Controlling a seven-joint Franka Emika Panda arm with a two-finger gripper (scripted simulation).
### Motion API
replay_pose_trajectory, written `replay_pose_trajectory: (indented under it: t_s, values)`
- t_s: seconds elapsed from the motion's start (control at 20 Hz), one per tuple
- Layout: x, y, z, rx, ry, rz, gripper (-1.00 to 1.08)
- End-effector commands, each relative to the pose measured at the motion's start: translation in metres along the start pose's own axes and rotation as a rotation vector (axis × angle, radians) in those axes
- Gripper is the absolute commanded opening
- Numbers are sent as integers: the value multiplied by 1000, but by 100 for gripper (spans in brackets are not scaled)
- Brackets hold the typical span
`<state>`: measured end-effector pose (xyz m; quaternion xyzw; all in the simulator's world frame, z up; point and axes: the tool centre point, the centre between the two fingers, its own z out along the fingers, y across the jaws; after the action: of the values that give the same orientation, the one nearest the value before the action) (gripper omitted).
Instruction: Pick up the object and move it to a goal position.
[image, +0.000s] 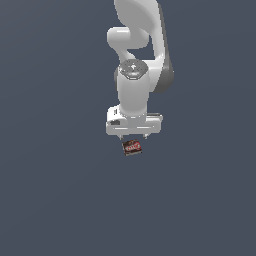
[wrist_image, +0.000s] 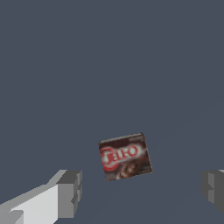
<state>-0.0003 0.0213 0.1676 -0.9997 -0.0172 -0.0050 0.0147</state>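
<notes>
Directly above the box (image: 132, 147), the white Panda arm (image: 134, 90) points its gripper (image: 133, 136) downward, fingers (wrist_image: 69, 193) spread wide and holding nothing. Lying flat on the plain grey surface (image: 55, 190), the box shows its red label with white lettering, slightly skewed to the gripper.

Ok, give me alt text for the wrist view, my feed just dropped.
A small brown box with a red label lies flat on a plain grey-blue floor, slightly rotated. The open gripper hangs above it, one grey fingertip at each side, touching nothing.
</notes>
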Motion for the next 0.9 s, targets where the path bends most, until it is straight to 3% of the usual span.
replay_pose_trajectory:
  t_s: [0.0,0.45,0.85]
  values:
    - [0,0,0,0,0,0,100]
    - [-2,-8,-1,32,-17,30,100]
    - [-3,-8,1,31,-18,53,100]
